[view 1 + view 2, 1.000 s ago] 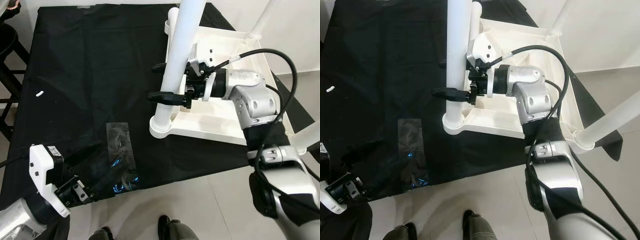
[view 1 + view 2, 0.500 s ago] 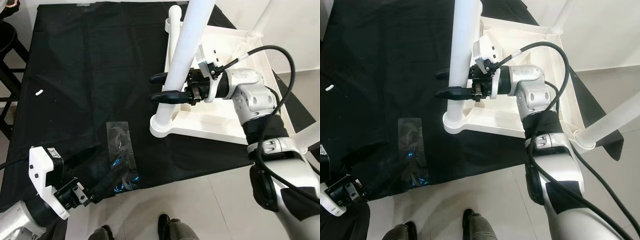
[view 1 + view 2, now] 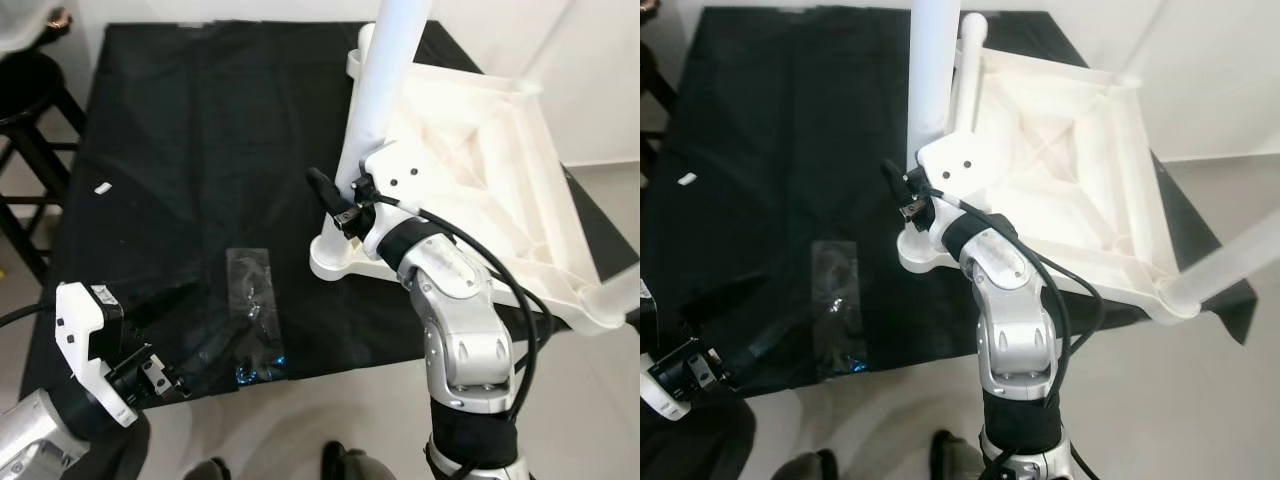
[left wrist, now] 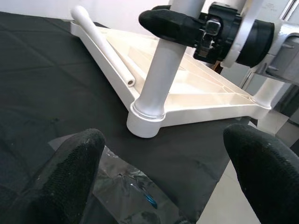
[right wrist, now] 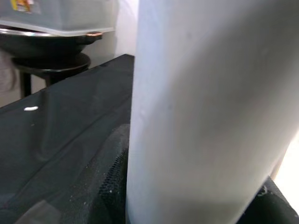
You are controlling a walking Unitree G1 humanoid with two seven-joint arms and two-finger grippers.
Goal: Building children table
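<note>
A white table top (image 3: 480, 150) lies upside down on a black cloth (image 3: 200, 130). One white table leg (image 3: 385, 90) stands upright in its near left corner socket (image 3: 335, 262). My right gripper (image 3: 343, 195) is shut on that leg a little above the socket; the leg (image 5: 196, 107) sits between both black fingers. A loose leg (image 4: 100, 39) lies along the top's left rim. My left gripper (image 4: 163, 154) hovers open, low at the cloth's front left, over a clear plastic bag (image 3: 252, 310).
A second fitted leg (image 3: 1230, 260) rises from the near right corner. A small white piece (image 3: 102, 187) lies on the cloth at the left. A black stool (image 3: 30, 90) stands beyond the cloth's left edge. Pale floor runs along the front.
The camera has shifted. My right arm has swung round, reaching the leg from the front rather than from the right, still holding it. The left gripper has barely moved.
</note>
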